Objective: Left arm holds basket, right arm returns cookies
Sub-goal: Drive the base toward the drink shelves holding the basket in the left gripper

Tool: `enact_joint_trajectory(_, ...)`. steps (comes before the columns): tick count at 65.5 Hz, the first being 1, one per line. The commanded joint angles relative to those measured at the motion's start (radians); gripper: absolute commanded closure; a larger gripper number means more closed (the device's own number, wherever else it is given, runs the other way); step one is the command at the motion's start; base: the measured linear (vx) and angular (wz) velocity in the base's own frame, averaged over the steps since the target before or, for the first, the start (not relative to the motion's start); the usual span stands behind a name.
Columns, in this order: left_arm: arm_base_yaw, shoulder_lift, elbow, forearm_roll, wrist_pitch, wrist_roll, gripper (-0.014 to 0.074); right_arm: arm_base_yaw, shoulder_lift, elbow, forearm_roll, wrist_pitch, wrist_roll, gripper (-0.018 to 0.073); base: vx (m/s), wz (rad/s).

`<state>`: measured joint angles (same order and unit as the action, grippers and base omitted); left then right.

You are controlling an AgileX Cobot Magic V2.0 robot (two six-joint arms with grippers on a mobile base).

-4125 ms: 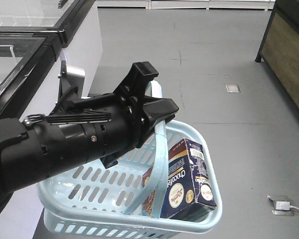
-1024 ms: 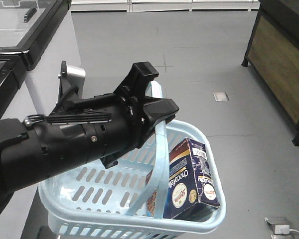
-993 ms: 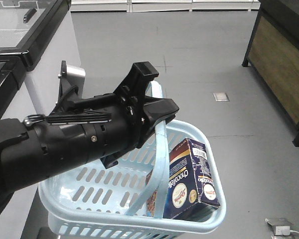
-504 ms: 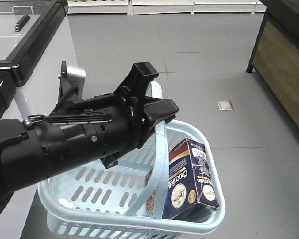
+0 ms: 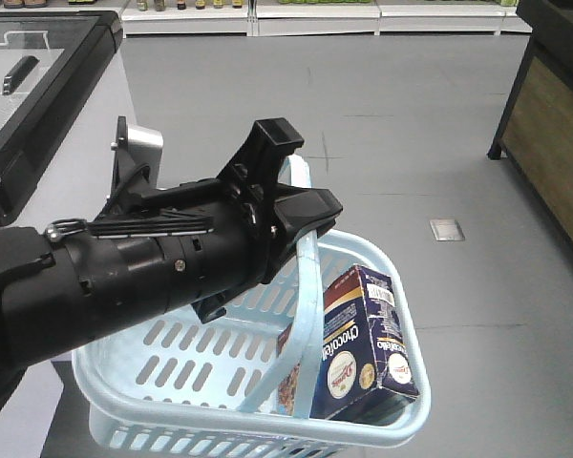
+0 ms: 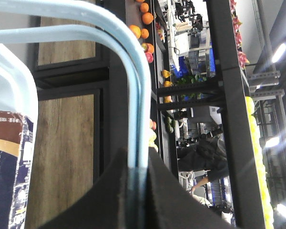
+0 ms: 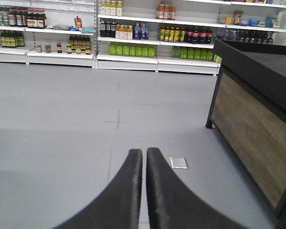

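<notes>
Check the left gripper (image 6: 137, 175): its jaws pinch the hoop handle (image 5: 308, 286) of the basket (image 5: 162, 377), which hangs above the floor (image 5: 411, 124). The holding half of the task is in hand. The cookies (image 5: 363, 343) box stands tilted inside the basket, just beside the handle. The right gripper (image 7: 144, 164) faces open floor, jaws pressed together on nothing, well apart from the shelves (image 7: 133, 33). Judge the return as not yet begun: pick, carry and shelf placement are all left.
</notes>
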<state>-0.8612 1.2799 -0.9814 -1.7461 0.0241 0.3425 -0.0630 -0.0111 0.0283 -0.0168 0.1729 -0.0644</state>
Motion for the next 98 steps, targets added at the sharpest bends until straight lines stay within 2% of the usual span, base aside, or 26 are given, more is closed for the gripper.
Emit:
enact_joint_trajectory(1, -0.006, -0.039, -0.036, -0.034, 0.024, 0.002, 0.0599, -0.007, -0.013, 0.017, -0.003, -0.072, -0.005, 0.0565, 0.39, 0.03)
enact_joint_trajectory(98, -0.006, -0.039, -0.036, -0.034, 0.024, 0.002, 0.0599, -0.007, -0.013, 0.017, -0.003, -0.074, -0.005, 0.0565, 0.46, 0.02)
